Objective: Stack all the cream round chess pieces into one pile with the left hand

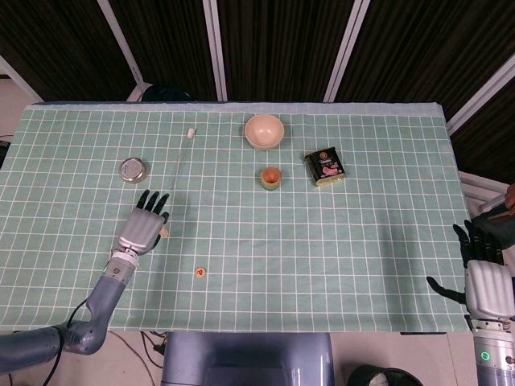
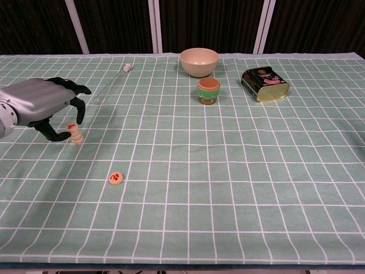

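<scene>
While left hand (image 2: 40, 105) arches over small pile (image 2: 74, 133) at far left of surface (image 2: 239, 171), fingers curled round top piece, grip or mere touch: cannot tell. Loose cream piece (image 2: 116, 178) lies flat, nearer camera, right of pile, apart. Left hand far nearer it; right hand (image 1: 487, 277) idle, fingers spread, empty, off right edge.

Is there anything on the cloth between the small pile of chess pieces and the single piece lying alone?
Nothing: in the chest view, only bare checked tablecloth separates the pile from the lone piece.
</scene>
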`<control>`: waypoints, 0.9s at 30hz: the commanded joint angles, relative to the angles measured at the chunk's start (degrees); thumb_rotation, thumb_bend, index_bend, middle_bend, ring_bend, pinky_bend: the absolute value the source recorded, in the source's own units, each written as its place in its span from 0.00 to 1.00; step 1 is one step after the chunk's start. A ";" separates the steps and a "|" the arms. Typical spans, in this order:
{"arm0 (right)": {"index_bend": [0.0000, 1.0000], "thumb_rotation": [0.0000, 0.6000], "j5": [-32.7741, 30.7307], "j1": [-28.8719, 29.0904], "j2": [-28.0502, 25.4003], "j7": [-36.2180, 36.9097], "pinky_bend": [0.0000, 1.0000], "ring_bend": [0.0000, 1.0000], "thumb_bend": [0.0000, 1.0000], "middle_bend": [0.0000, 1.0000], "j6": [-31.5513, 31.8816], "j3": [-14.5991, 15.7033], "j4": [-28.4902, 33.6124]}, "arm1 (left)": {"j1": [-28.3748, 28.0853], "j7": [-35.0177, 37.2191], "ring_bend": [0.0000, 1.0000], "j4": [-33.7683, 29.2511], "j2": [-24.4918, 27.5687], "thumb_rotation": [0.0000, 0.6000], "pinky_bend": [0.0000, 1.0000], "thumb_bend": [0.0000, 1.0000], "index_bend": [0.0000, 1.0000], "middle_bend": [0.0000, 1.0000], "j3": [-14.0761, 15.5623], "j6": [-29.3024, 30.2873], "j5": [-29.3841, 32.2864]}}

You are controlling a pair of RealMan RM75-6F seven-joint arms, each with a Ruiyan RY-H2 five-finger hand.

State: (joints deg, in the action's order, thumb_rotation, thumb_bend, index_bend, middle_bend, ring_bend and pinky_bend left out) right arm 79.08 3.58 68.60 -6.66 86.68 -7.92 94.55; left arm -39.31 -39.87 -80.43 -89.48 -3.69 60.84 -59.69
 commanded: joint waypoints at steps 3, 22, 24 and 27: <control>0.09 1.00 0.06 0.00 0.02 -0.02 0.00 0.00 0.23 0.01 0.03 0.03 -0.06 | 0.10 0.10 0.00 -0.33 0.15 1.00 0.00 0.32 0.42 0.05 -0.08 0.11 -0.32; 0.09 1.00 0.19 -0.02 0.06 -0.34 0.00 0.00 0.23 0.01 0.15 0.09 -0.11 | 0.76 -3.37 0.00 -16.69 4.91 1.00 0.00 0.24 0.37 0.04 3.13 2.77 -8.63; 0.09 1.00 0.15 -0.04 0.05 -0.23 0.00 0.00 0.23 0.01 0.18 0.05 -0.12 | 0.87 -3.64 0.00 -17.03 4.61 1.00 0.00 0.24 0.38 0.04 3.64 2.38 -8.58; 0.09 1.00 0.10 -0.04 0.04 -0.06 0.00 0.00 0.23 0.01 0.17 0.01 -0.18 | 1.01 -3.55 0.00 -16.64 4.12 1.00 0.00 0.24 0.39 0.04 4.55 1.57 -8.97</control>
State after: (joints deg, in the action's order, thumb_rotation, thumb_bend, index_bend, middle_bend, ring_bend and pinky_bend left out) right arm 79.19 3.54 68.64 -6.72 86.84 -7.91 94.38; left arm -38.37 -43.49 -97.24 -85.16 0.63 62.64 -68.46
